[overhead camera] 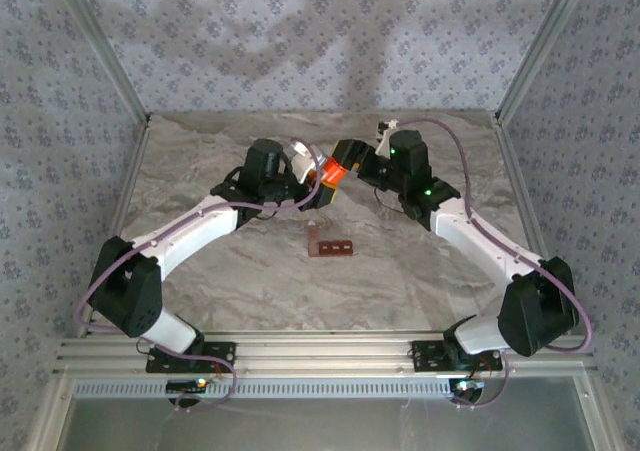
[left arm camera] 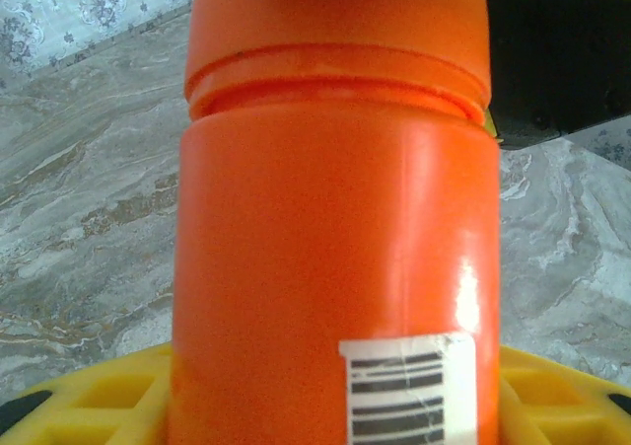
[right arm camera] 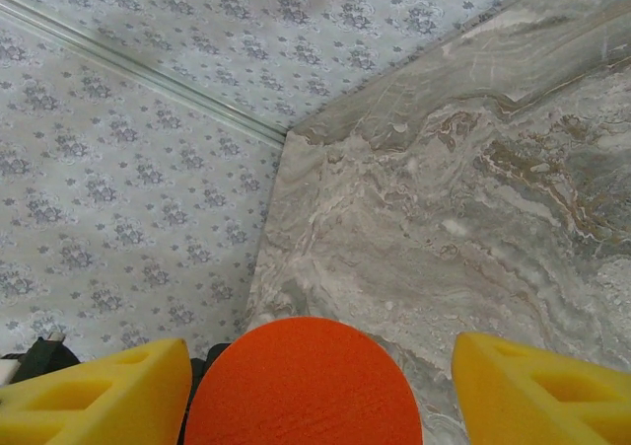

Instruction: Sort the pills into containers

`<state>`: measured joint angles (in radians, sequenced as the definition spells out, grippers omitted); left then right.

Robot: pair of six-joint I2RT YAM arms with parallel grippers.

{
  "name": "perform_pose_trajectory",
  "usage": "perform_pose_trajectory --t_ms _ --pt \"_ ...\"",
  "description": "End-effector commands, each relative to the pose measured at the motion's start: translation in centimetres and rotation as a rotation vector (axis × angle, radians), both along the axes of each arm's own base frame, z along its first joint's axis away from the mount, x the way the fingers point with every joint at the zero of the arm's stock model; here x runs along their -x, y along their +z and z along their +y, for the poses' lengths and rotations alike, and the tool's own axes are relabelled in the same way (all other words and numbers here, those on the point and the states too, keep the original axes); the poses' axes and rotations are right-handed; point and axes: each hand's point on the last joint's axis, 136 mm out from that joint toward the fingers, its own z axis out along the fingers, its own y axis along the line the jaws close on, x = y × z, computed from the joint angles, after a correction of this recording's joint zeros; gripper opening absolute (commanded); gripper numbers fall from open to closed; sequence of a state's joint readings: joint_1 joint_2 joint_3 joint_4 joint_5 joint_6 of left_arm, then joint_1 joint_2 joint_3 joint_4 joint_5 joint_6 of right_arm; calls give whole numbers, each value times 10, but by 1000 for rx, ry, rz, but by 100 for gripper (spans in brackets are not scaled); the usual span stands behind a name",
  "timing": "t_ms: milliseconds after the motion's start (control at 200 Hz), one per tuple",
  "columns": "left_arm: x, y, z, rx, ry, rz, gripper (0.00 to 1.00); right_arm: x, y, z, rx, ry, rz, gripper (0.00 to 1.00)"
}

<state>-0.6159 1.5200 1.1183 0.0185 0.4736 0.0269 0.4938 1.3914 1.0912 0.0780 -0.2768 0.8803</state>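
Above table (overhead camera: 250, 271): orange bottle (left arm camera: 335, 267) in L hand (left arm camera: 335, 396).

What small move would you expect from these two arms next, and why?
Probably the right gripper should close its fingers on the cap. The left gripper holds the orange bottle aloft, cap on, and the right fingers stand either side of the cap with gaps. Once clamped, it could twist the cap off.

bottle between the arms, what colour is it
The cylindrical plastic bottle is bright orange; left wrist view shows it best.
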Motion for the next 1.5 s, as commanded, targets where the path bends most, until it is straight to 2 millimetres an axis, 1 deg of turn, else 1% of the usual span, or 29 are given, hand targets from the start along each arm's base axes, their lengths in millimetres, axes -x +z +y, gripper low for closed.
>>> perform_pose_trajectory --t_ms 0,90,185,310,490,605,715,810,870,930,975,1039,1104,1139,1174,1239,1334,1399,1494 --pt "-4 20 -6 22 -13 -58 0 2 1 5 -13 19 0 69" --pt "-3 21 -6 26 -14 -57 0 3 -2 6 -14 26 4 68" --pt "-3 20 -7 26 -15 -55 0 4 -3 6 -17 29 5 61" --pt "-4 21 -7 29 -14 -55 0 5 -1 9 -37 53 -1 60" --pt "1 27 -8 68 -41 -35 0 10 17 18 -84 172 -110 58" --pt "7 37 -7 133 -75 -1 0 10 26 13 -92 233 -220 58" --pt "14 47 -4 195 -112 28 0 7 24 2 -81 252 -277 56" --pt "20 52 -1 239 -141 57 0 7 28 -3 -126 291 -315 52" --pt "23 55 -1 259 -156 69 0 9 31 -3 -158 316 -330 52" --pt "24 55 -1 265 -161 75 0 10 36 -3 -186 333 -343 55" --pt "23 53 -1 260 -158 78 0 11 39 -2 -197 338 -341 62" --pt "21 49 0 244 -149 75 0 11 43 -2 -206 334 -337 75" --pt "17 45 1 222 -134 70 0 11 45 -5 -208 310 -325 84" --pt "15 42 2 208 -122 67 0 10 45 -9 -205 288 -313 87" --pt "13 40 3 196 -110 61 0 8 45 -13 -198 255 -292 88" --pt "8 34 5 164 -80 43 0 1 35 -23 -161 175 -219 89" --pt "1 26 9 103 -29 5 0 -7 16 -38 -107 46 -98 90" --pt "-1 22 10 71 -8 -19 0 -7 7 -42 -100 5 -49 90" --pt "-2 16 10 34 4 -35 0 -7 5 -39 -119 -13 -29 91"
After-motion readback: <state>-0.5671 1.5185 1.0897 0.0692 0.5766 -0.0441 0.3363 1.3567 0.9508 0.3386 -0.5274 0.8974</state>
